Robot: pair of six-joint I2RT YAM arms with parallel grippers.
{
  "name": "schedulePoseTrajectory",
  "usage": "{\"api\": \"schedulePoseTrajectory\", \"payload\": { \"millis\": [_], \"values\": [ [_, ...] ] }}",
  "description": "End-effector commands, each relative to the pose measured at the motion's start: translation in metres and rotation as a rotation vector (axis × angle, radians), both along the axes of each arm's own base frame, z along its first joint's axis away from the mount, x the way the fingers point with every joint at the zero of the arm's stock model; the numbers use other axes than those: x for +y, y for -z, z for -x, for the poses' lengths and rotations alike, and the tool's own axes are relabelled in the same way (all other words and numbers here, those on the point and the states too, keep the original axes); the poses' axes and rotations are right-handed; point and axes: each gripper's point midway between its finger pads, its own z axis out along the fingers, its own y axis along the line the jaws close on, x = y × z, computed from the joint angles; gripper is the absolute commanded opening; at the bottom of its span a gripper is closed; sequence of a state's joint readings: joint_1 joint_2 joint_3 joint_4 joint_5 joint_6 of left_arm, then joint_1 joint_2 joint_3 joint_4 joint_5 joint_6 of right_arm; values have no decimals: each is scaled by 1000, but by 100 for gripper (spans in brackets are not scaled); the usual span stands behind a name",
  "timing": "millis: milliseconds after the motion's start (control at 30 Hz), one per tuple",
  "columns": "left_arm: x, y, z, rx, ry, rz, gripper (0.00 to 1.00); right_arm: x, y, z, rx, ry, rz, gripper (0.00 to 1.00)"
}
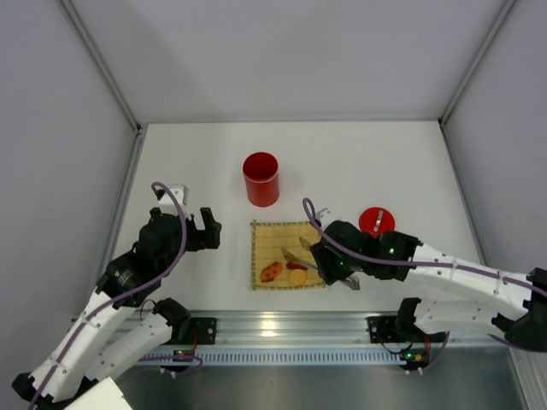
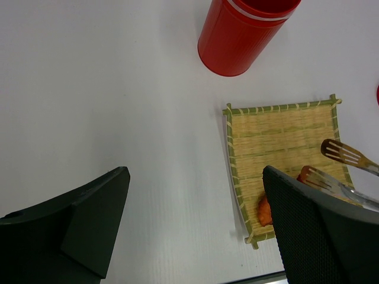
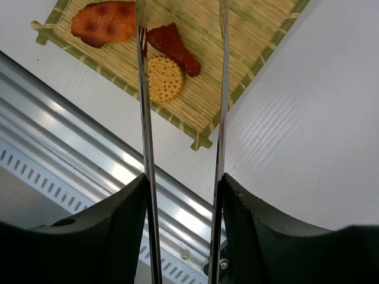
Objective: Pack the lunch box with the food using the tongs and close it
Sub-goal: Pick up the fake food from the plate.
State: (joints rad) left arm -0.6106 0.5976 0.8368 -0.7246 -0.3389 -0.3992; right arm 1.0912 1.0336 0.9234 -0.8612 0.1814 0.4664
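Nearest of all, a silver aluminium rail runs along the near edge of the white table, between the two arm bases. Just beyond it lies the square bamboo mat, with three food pieces on its near half: an orange-brown piece towards the left, a yellow biscuit round at the near edge, and a dark red piece touching the round's far side.

The right gripper hangs over the mat's right near corner. Its jaws are half closed, clamping the two slim arms of the tongs from outside. The tongs reach leftward over the mat with their arms spread. In the right wrist view the red piece and the biscuit round lie between the two arms. The slotted tips hang over the food, but whether they touch any piece I cannot tell.

To the left, well apart from the mat, the left gripper hovers over bare table with its jaws wide and nothing between them.

Further back, the round red lid with its small silver handle lies flat on the table, right of the mat.

Farthest, the lunch box stands upright and uncovered, beyond the mat's far left corner.
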Motion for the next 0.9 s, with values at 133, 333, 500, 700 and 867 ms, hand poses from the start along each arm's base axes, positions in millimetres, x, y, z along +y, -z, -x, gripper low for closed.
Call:
{"api": "schedulePoseTrajectory", "payload": {
  "millis": [133,333,500,700,867],
  "values": [
    [-1,-6,-3,-30,-11,27,99,6,-1,2,-42,34,23,50],
    [-2,-6,-3,-31,-9,27,99,5,3,9,-38,23,46,50],
    [-2,-7,-3,-32,-10,29,99,7,6,14,-33,4,62,50],
    [-2,-6,-3,-33,-9,28,99,7,6,18,-32,-1,65,50],
    [-2,-6,-3,-31,-10,28,99,6,12,22,-23,-10,78,50]
  ]
}}
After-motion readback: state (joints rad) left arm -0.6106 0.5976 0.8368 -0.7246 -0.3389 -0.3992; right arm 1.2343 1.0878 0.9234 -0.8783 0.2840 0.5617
